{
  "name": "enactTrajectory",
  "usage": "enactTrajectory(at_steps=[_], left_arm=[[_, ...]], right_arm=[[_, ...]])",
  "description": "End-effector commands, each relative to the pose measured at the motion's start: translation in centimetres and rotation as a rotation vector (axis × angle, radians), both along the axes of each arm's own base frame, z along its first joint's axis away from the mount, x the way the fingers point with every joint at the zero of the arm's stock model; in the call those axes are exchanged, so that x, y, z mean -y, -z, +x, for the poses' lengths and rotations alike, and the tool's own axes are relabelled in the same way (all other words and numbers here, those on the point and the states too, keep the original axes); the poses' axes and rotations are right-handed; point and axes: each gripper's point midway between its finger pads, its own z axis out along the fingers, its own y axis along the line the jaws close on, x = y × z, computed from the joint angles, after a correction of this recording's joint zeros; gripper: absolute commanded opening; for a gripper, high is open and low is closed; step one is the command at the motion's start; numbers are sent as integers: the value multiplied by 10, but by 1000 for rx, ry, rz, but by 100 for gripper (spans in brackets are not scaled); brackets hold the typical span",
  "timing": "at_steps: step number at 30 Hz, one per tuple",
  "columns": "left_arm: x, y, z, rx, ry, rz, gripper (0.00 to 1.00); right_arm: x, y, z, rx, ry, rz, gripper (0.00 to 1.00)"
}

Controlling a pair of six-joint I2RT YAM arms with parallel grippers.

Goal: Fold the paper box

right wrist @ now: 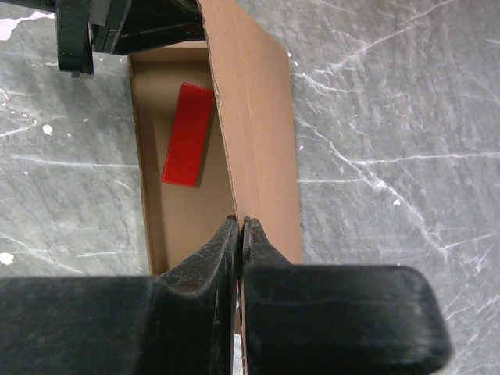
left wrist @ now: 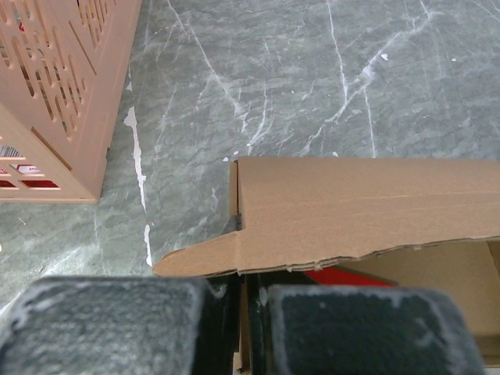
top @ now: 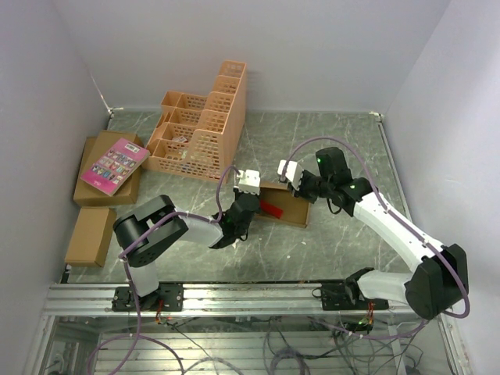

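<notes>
Robotics lab test cell: plain white walls [top: 234,39] enclose grey marbled surface [top: 344,141]; left arm [top: 156,228], right arm [top: 391,226] bolted to aluminium rail [top: 258,298] at bottom; loose cables [top: 273,344] beneath.

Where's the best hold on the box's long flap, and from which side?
On the paper box, pinch the flap's edge near its end from above, one finger per face: it's a thin raised sheet. The right gripper holds it that way.

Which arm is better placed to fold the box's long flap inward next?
Right, likely: the right jaws are shut on the paper box's long flap, while the left jaws only pinch its end.
</notes>
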Motion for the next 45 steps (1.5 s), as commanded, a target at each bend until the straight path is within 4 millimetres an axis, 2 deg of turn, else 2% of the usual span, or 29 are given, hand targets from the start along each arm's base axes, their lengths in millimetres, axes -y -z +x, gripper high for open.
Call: enactTrajectory(at_steps=[1, 5, 11, 17, 20, 24, 29, 32, 35, 38, 40, 42, 45], left_arm=[[12, 5, -7, -31, 47, -11, 9], [11, 3, -10, -37, 56, -13, 16], [7, -1, -18, -56, 79, -23, 30], [2, -9, -30, -85, 116, -44, 36], [-2, -18, -42, -112, 153, -74, 38], [-6, -23, -72, -166, 283, -85, 36], [-23, -49, -103, -175, 378, -150, 37], [-31, -76, -112, -136, 404, -203, 53], [-34, -99, -113, -122, 421, -245, 57], [-30, -105, -110, -149, 427, -262, 57], [-26, -104, -106, -173, 431, -276, 56], [-22, -97, -101, -205, 430, -286, 51], [-12, -79, -93, -267, 430, -288, 49]], right_arm=[[1, -12, 5, 77, -6, -5, 0], [0, -11, 0, 77, -25, 2, 0], [1, 5, -14, 23, -57, -7, 0], [4, 16, -25, -1, -71, -13, 0], [5, 22, -31, -18, -77, -11, 0], [5, 28, -39, -45, -91, -6, 0], [4, 37, -49, -81, -120, -8, 0], [5, 42, -56, -101, -140, -12, 0], [7, 51, -63, -116, -150, -22, 0], [10, 60, -67, -114, -160, -40, 0], [14, 64, -69, -103, -165, -53, 0], [16, 68, -71, -91, -171, -62, 0], [19, 73, -75, -76, -183, -68, 0]])
